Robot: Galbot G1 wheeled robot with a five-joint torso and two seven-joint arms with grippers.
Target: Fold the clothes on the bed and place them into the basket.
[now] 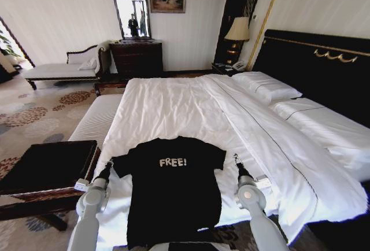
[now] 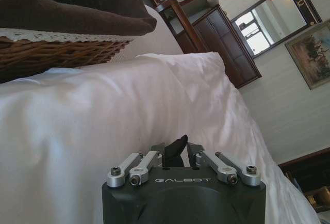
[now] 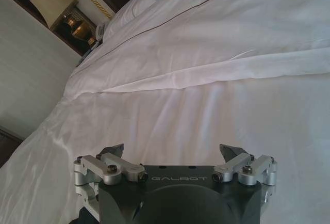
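Shirt flat on the bed, an arm at each side.

The T-shirt [image 1: 173, 190] lies spread, lettering up, at the near end of the bed [image 1: 173, 103]. The left gripper [image 1: 106, 172] touches its left sleeve, fingers slightly open on black cloth. The right gripper [image 1: 237, 160], jaws spread, hovers over the sheet just beside the right sleeve. The basket [image 1: 46, 167] stands left of the bed.
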